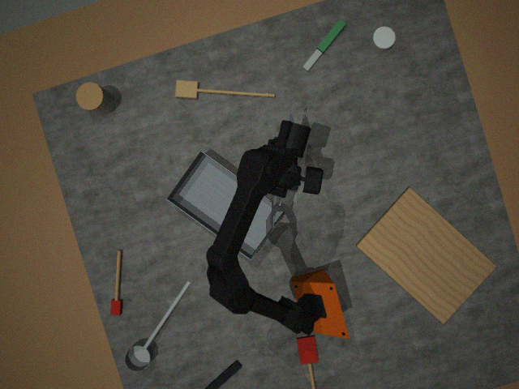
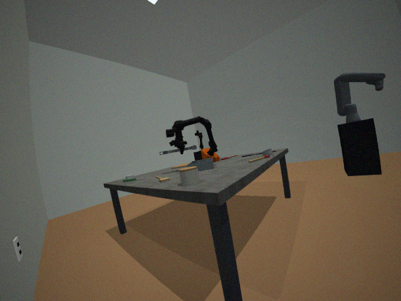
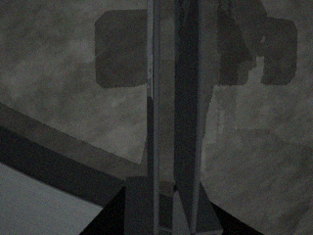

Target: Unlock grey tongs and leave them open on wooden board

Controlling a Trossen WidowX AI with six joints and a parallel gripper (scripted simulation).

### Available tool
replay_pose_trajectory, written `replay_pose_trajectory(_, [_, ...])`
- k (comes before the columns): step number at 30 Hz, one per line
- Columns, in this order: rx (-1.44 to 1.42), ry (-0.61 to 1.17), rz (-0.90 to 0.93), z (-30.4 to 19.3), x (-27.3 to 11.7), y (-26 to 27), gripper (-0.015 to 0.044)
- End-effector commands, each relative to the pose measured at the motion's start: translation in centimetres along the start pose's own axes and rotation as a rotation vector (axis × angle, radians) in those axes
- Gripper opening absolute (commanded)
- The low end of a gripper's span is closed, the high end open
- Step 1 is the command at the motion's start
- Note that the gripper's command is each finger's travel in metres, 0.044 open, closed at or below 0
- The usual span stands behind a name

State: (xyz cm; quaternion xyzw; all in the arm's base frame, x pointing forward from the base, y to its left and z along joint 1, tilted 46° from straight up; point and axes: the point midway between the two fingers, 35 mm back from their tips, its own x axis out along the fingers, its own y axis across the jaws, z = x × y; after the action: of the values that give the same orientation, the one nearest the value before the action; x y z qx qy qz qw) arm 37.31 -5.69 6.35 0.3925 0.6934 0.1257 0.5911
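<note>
Our gripper (image 1: 281, 193) (image 2: 182, 151) (image 3: 155, 196) is clenched on the grey tongs (image 1: 275, 199) (image 2: 168, 151) (image 3: 187, 122), approx. level above the table, well apart from the wooden board (image 1: 427, 255) (image 2: 179, 166). We'd guess they're light but long, w/ stiff arms & a slick, metal-like surface, so they could swing or slip if we hurry. We'd keep hold across both arms, away from the tips, tilt them tips-down, squeeze, then ease off so the 2 arms can spread.

Re containers: the roasting tin (image 1: 190, 215) (image 2: 205, 164) (image 3: 54, 164) has nothing in it that we can see, tho the arm hides part in the top view. 1 round canister (image 1: 89, 96) (image 2: 188, 176) has a wood-coloured lid on, so we can't tell its contents
</note>
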Motion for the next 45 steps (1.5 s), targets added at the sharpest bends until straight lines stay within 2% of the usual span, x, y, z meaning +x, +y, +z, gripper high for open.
replay_pose_trajectory(1, [0.177,-0.011,-0.002,0.6,-0.4,-1.2,-0.015])
replay_pose_trajectory(45, [1.902,-0.001,0.007,3.9,0.1,-11.7,-0.015])
